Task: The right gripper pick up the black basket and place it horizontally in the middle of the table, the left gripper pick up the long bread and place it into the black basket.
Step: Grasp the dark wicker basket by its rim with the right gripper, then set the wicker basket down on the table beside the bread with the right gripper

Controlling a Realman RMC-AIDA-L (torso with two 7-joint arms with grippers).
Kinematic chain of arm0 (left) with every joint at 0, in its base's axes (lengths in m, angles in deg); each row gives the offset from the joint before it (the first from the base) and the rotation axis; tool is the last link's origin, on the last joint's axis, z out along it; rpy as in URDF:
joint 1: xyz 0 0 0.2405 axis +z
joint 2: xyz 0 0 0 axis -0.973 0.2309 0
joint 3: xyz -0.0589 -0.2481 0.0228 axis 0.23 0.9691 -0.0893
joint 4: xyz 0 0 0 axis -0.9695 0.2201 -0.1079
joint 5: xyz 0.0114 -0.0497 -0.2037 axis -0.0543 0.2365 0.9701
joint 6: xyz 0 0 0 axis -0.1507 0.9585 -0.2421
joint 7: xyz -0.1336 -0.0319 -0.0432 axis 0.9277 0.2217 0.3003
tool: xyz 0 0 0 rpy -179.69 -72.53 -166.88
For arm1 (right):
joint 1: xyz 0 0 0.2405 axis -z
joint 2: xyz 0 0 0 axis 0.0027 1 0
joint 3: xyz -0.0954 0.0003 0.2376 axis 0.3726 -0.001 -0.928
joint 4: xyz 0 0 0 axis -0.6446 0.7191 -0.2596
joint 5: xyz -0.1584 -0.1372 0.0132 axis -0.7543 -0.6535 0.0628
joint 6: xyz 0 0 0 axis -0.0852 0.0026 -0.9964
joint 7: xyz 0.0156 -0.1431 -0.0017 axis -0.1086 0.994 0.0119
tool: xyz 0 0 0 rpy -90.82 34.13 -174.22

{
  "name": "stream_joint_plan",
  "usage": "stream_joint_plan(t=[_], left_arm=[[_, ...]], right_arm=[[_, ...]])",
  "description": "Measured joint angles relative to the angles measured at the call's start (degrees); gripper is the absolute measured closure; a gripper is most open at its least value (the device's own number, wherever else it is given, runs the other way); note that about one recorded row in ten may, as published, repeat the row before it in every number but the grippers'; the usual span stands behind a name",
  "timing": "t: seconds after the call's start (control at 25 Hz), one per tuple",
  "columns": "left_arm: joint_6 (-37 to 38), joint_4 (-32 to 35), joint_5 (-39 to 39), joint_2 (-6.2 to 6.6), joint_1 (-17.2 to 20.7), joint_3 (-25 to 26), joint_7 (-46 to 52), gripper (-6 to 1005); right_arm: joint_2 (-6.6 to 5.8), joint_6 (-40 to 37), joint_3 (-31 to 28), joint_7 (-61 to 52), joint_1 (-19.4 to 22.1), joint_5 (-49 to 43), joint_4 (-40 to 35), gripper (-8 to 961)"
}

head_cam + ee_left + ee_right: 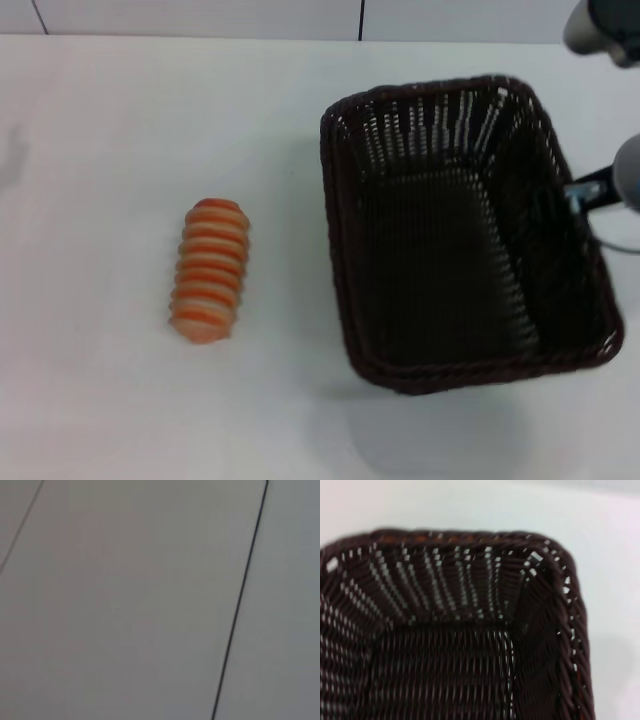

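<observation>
The black basket (465, 235) is on the right side of the table (100, 400), open side up, with its long side running away from me. A faint shadow lies on the table in front of it. My right gripper (583, 196) is at the basket's right rim, gripping the wall; its arm shows at the right edge. The right wrist view looks into the basket's woven inside (450, 645). The long bread (210, 268) lies on the table left of the basket, well apart from it. My left gripper is out of view.
The left wrist view shows only a plain grey surface with thin dark seam lines (240, 605). A tiled wall runs along the table's far edge (200, 15). White tabletop lies between the bread and the basket.
</observation>
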Motion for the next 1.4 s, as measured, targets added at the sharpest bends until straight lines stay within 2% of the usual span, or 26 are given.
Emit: stream_joint_plan(t=[0.36,0.56,0.68,1.0,1.16,1.4], left_arm=[[-0.55,0.47,-0.13,0.42,0.97,2.59,-0.57,130],[-0.63,0.15,-0.22,0.34,1.35,2.70,-0.70,130],[-0.86,-0.18,-0.10,0.25,1.49,2.80,-0.71,130],[-6.75,-1.48,-0.01,-0.24,0.66,5.51,-0.71,130],[-7.30,-1.48,-0.01,-0.48,0.48,5.74,-0.71,130],[-7.36,-1.49,0.08,-0.65,-0.11,6.13,-0.71,130]], right_arm=[[-0.01,-14.84,0.00,12.71,6.07,-4.23,-9.64,780],[0.00,-19.89,-0.11,22.68,6.04,-3.13,-11.40,793],[0.00,-22.76,-0.27,33.02,5.91,2.14,-12.68,793],[0.00,-21.74,-0.81,50.35,4.58,13.09,-15.16,794],[-0.03,-19.98,-0.81,53.07,3.36,14.27,-15.54,794],[-0.13,-12.98,-1.45,58.26,0.33,16.91,-15.00,794]])
